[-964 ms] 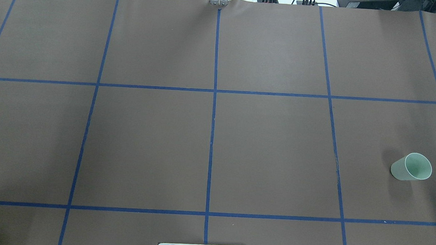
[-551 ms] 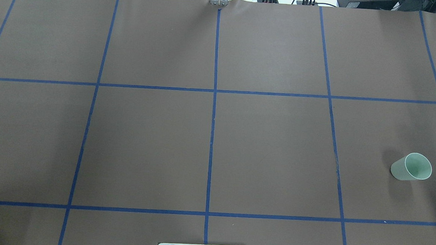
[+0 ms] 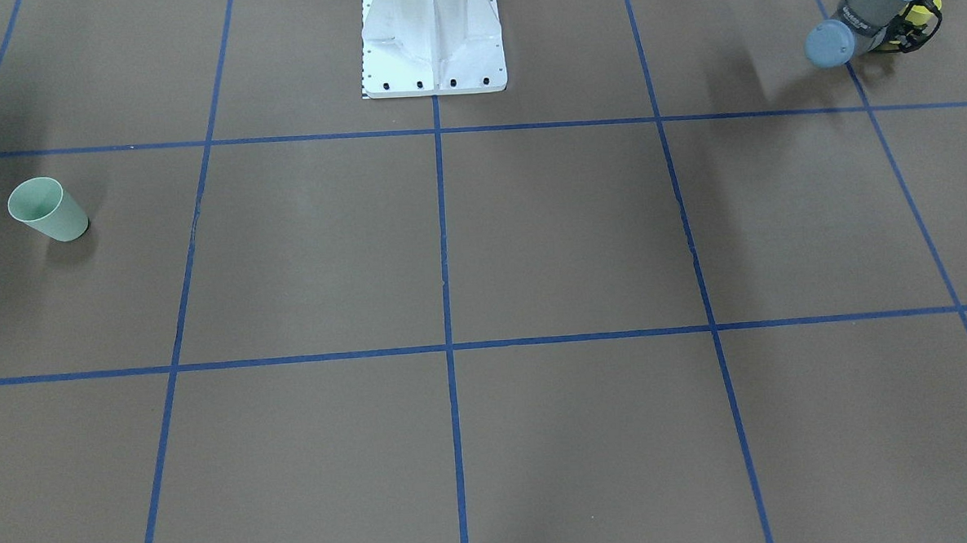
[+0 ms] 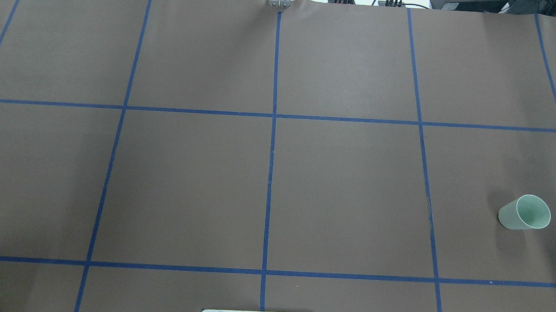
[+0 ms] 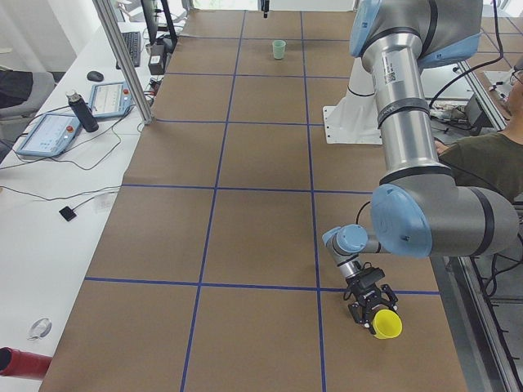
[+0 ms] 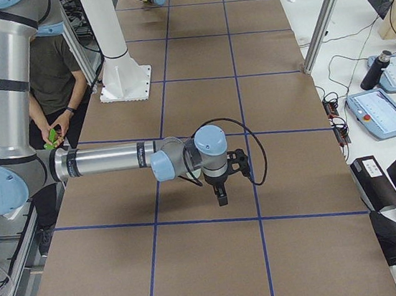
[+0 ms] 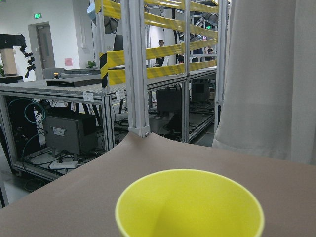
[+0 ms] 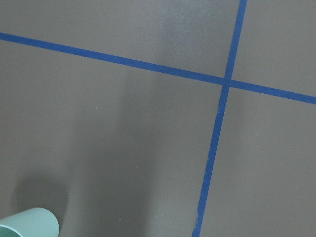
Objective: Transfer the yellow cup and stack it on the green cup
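Green cup point(image 4: 525, 212) unmoved on surface point(image 4: 353, 179), near right hand point(image 6: 220, 192), grip unreadable; left hand point(image 5: 372, 306) starts closing on yellow cup point(image 5: 384, 324), far off; transfer pending

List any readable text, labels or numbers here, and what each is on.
No text is legible in any view.
Too small to read: green sign above the door.
Blurred: white labels on the metal frame.
Too small: sticker on the left arm.
Unmarked: yellow cup, green cup.
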`<move>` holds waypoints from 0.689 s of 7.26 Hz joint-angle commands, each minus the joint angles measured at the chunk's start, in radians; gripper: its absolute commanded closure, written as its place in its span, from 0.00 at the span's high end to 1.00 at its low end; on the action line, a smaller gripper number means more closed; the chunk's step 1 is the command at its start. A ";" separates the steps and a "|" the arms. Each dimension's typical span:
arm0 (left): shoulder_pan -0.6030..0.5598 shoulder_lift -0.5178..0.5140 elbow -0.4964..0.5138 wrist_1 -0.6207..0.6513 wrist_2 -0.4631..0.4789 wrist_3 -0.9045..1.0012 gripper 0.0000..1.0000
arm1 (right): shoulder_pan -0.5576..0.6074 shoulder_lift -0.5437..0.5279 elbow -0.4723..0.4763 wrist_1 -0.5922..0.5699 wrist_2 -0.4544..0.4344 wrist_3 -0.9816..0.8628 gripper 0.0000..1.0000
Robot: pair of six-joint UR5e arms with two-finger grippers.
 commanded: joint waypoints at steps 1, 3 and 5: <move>0.011 0.027 0.000 -0.004 -0.001 -0.007 0.34 | 0.000 -0.003 0.003 0.000 0.001 0.003 1.00; 0.034 0.078 0.000 -0.030 0.016 0.014 0.31 | 0.000 0.000 0.005 0.000 0.004 0.004 1.00; 0.044 0.139 -0.008 -0.033 0.231 0.067 0.31 | 0.000 0.006 0.003 0.000 0.004 0.006 1.00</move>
